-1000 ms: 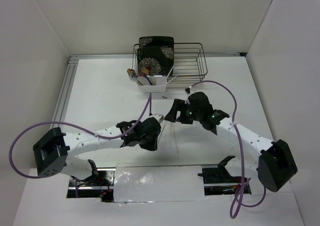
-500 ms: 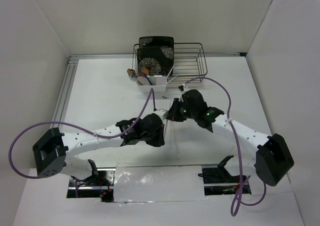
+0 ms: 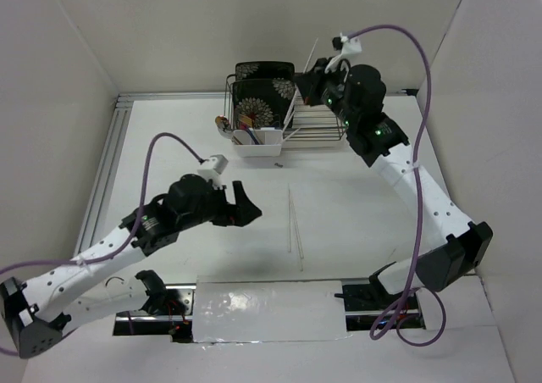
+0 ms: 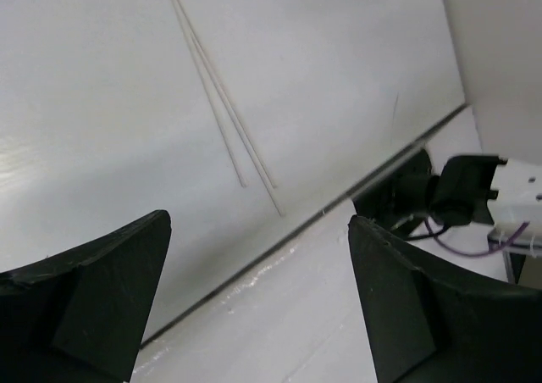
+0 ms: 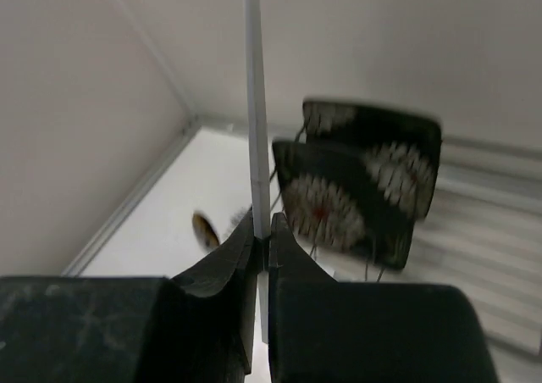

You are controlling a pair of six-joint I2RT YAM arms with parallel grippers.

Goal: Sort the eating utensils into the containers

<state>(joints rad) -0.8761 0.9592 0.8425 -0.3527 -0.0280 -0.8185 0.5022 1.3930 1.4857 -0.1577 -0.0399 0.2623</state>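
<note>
My right gripper (image 3: pixel 306 85) is raised over the wire rack, shut on one thin pale chopstick (image 5: pixel 253 103) that stands upright between its jaws (image 5: pixel 262 230). The white caddy (image 3: pixel 259 144) sits in front of the rack with several utensils (image 3: pixel 246 134) in it. Three more chopsticks (image 3: pixel 293 220) lie side by side on the table; the left wrist view shows them (image 4: pixel 222 116) beyond my fingers. My left gripper (image 3: pixel 246 205) hovers left of them, open and holding nothing (image 4: pixel 258 230).
A dark wire dish rack (image 3: pixel 326 112) at the back holds two black floral plates (image 3: pixel 262 91), which the right wrist view shows (image 5: pixel 364 180) behind the held chopstick. White walls close in both sides. A foil strip (image 3: pixel 267 307) runs along the near edge.
My left gripper opened and drew back to the left, and the chopsticks now lie on the table. My right gripper shut on one chopstick and rose to the back, above the rack.
</note>
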